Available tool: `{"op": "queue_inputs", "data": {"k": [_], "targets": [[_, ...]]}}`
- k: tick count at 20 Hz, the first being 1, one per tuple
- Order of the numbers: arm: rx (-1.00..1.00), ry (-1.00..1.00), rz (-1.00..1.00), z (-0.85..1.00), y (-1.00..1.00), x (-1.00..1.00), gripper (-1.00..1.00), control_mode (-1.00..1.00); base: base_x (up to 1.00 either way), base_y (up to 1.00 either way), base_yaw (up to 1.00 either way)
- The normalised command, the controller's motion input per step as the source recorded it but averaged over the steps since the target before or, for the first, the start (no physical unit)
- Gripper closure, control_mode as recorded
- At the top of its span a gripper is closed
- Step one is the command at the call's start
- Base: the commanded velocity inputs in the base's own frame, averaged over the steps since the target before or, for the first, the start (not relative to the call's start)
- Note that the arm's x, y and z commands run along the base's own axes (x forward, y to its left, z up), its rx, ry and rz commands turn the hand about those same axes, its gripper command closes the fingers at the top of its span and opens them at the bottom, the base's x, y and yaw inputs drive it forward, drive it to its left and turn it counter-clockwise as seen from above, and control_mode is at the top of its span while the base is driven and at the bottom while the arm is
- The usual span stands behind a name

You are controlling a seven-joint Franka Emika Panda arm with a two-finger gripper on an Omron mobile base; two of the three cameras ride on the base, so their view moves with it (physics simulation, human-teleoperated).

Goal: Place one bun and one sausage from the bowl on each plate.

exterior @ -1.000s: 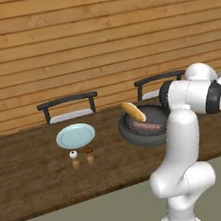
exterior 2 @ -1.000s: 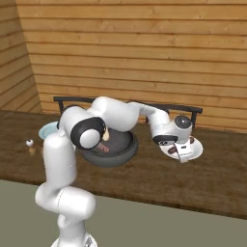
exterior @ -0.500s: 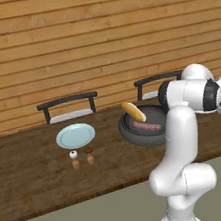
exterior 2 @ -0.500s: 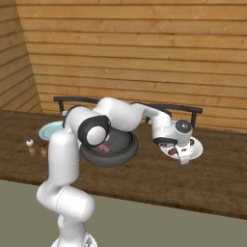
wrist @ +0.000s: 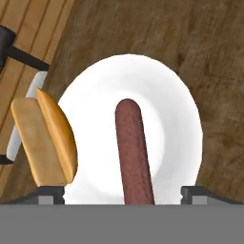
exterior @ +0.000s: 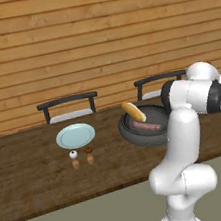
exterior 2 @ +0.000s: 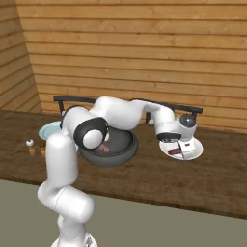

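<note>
Now, pincer: gripper point(wrist: 122, 191) hangs over the white plate point(wrist: 176, 95), fingers point(wrist: 51, 194) spread wide apart, clamped on nothing.
White plate: centre of hand view; a sausage point(wrist: 133, 152) lies on it, a bun point(wrist: 45, 140) at its left edge.
Bowl point(exterior: 131, 132): centre-right of left base view, holding one bun point(exterior: 133, 111) and one sausage point(exterior: 145, 126).
Pale blue plate point(exterior: 75, 135): left of the bowl, bare.
Shakers point(exterior: 74, 158): just below the blue plate.

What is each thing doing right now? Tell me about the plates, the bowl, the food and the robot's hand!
white plate: holds a sausage and a bun at its edge.
pale blue plate: bare.
bowl: holds a second bun leaning on its rim and a second sausage.
gripper: open, over the white plate.
salt and pepper shakers: upright on the table.
</note>
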Motion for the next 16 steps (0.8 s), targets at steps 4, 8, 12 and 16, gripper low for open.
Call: {"op": "queue_inputs", "data": {"k": [4, 8, 12, 16], "targets": [[-0.01, 0.02, 0.14, 0.98, 0.87, -0.94, -1.00, -1.00, 0.00, 0.00, 0.00], [-0.07, 0.18, 0.36, 0.81, 1.00, -0.54, -1.00, -1.00, 0.00, 0.00, 0.00], [-0.09, 0.13, 0.52, 0.43, 1.00, -0.28, -1.00, -1.00, 0.00, 0.00, 0.00], [-0.08, 0.04, 0.55, 0.32, 1.00, -0.11, -1.00, -1.00, 0.00, 0.00, 0.00]]}}
